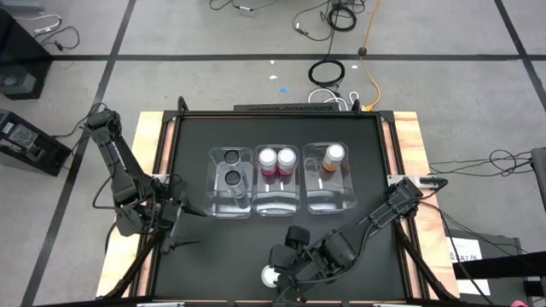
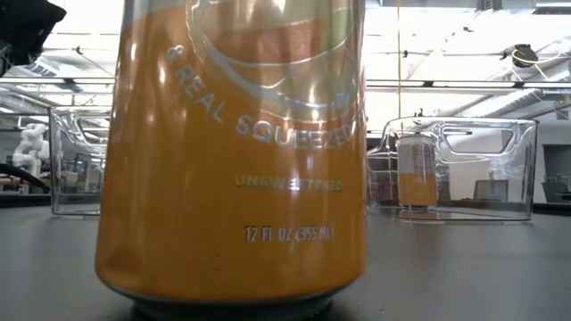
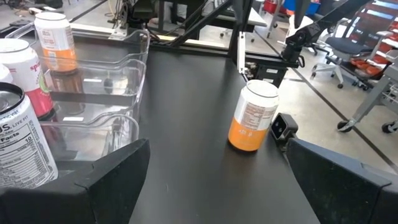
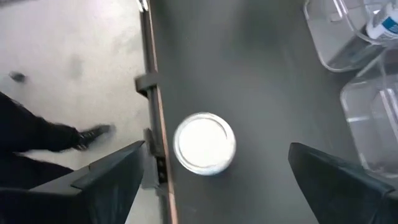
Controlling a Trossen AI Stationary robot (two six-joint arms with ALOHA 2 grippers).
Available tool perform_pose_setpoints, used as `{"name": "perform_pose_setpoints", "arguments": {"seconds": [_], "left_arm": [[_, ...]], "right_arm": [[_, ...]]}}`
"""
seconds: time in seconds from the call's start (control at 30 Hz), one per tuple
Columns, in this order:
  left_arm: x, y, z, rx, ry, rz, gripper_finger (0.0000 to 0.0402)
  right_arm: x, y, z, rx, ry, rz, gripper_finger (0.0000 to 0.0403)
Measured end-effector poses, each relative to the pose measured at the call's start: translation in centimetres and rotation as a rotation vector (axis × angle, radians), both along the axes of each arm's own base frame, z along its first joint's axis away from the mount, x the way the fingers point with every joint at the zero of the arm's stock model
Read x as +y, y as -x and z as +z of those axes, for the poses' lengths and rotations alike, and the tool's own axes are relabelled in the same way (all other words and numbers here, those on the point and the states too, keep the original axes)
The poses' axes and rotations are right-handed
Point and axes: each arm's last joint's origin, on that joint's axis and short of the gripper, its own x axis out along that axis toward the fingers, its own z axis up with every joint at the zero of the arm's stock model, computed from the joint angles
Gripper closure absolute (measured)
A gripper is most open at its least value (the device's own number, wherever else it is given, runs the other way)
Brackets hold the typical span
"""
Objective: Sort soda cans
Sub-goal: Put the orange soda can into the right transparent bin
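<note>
Upright, one orange soda can [image 3: 252, 117] with white top, under the spread right claw [image 4: 205, 180].

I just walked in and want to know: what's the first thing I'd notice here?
Three clear bins sit mid-table: two dark cans in the left one, two pink-red cans in the middle, one orange can in the right. A second orange can stands alone at the near edge, under the right gripper with its fingers open.
</note>
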Motion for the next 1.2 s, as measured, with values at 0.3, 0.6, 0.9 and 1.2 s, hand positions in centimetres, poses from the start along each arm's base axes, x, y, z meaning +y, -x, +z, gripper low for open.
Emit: {"name": "perform_pose_setpoints", "arguments": {"seconds": [0.3, 0.6, 0.9, 1.2], "left_arm": [[0.0, 0.0, 0.0, 0.000, 0.000, 0.000, 0.0015], [0.0, 0.0, 0.0, 0.000, -0.001, -0.001, 0.0015], [0.0, 0.0, 0.0, 0.000, -0.002, 0.000, 0.0015], [0.0, 0.0, 0.0, 0.001, -0.002, 0.000, 0.0015]], "right_arm": [[0.0, -0.1, 0.0, -0.009, 0.026, 0.037, 0.0019], [2.0, -1.6, -4.6, 0.089, 0.056, 0.086, 0.0019], [2.9, -3.0, -8.2, 0.154, 0.044, 0.089, 0.0019], [2.5, -4.7, -11.8, 0.206, 0.079, 0.070, 0.0019]]}}
